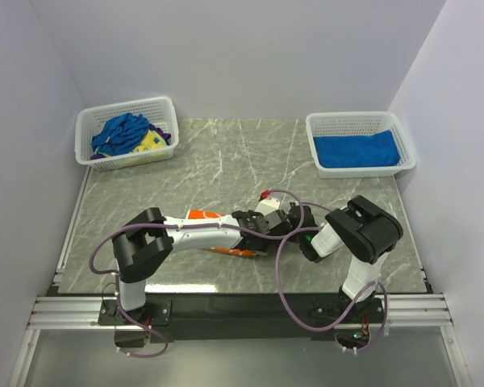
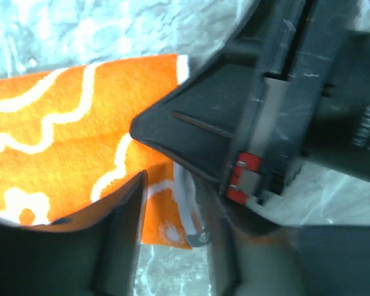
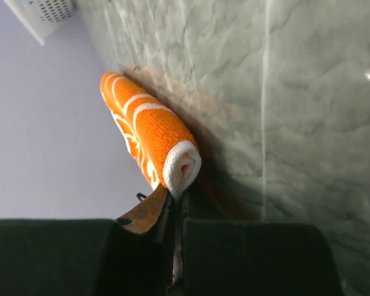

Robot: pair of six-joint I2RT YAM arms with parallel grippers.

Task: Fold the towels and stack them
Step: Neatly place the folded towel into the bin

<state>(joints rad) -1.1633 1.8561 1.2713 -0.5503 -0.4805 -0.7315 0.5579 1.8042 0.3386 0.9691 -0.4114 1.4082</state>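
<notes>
The orange towel [image 1: 203,214] with white flower outlines lies on the table near the front, mostly under my left arm. In the left wrist view the orange towel [image 2: 61,142] lies flat, and its corner sits between the spread fingers of my left gripper [image 2: 176,240]; I cannot tell whether they touch it. My right gripper [image 3: 179,203] is shut on a folded white-edged end of the orange towel [image 3: 151,132], down on the marble. Both grippers meet at the towel's right end: left gripper [image 1: 254,226], right gripper [image 1: 281,219].
A white mesh basket [image 1: 89,121] at the back left holds a crumpled blue towel [image 1: 125,129] and a yellow one [image 1: 149,143]. A second white basket [image 1: 355,117] at the back right holds a folded blue towel [image 1: 356,151]. The right gripper's body [image 2: 283,92] fills the left wrist view's upper right.
</notes>
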